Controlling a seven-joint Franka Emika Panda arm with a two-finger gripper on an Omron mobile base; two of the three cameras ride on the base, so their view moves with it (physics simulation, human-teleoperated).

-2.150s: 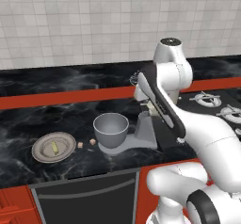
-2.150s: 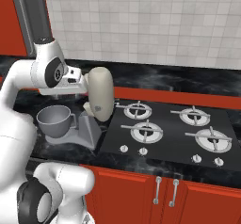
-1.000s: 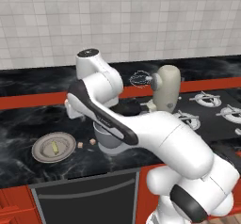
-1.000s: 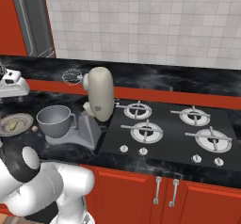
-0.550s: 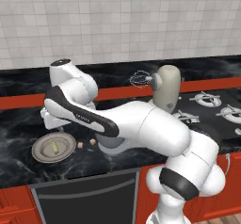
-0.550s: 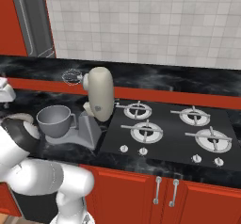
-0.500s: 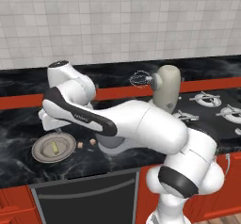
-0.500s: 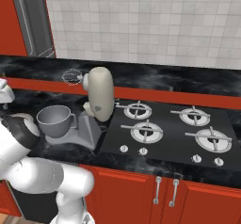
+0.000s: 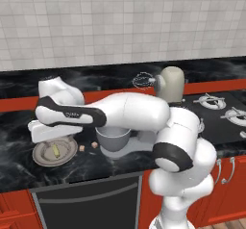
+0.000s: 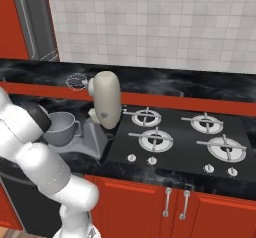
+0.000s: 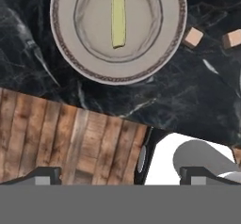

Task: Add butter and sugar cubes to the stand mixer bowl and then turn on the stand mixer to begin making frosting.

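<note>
A white tiled wall (image 9: pixel 120 26) backs a black marbled counter (image 9: pixel 19 170) with a red strip behind it, red cabinets (image 10: pixel 150 209) under it and a dark oven front (image 9: pixel 86 201) below the work spot. To the right a black hob (image 10: pixel 180 142) with four burners lies flush in the counter. The mixer (image 10: pixel 106 102) stands just left of the hob, its cream head up and its whisk (image 10: pixel 76 81) out to the left; the grey bowl (image 9: pixel 113 137) sits on the mixer's base. The white arm (image 9: pixel 129 112) stretches across in front of the bowl and partly hides it in the left base view. Left of the bowl lies a grey plate (image 11: pixel 63 53) with a dark patterned rim, and the butter (image 11: pixel 118 18) lies in its middle. Two sugar cubes (image 11: pixel 193 37) rest on the counter between plate and bowl, near each other but apart. The hand (image 11: pixel 120 173) hovers above the plate's edge, its fingers (image 11: pixel 44 173) spread wide and holding nothing; nothing lies between them and the butter. A wooden floor (image 11: pixel 61 138) shows beyond the counter's edge in the hand view.
</note>
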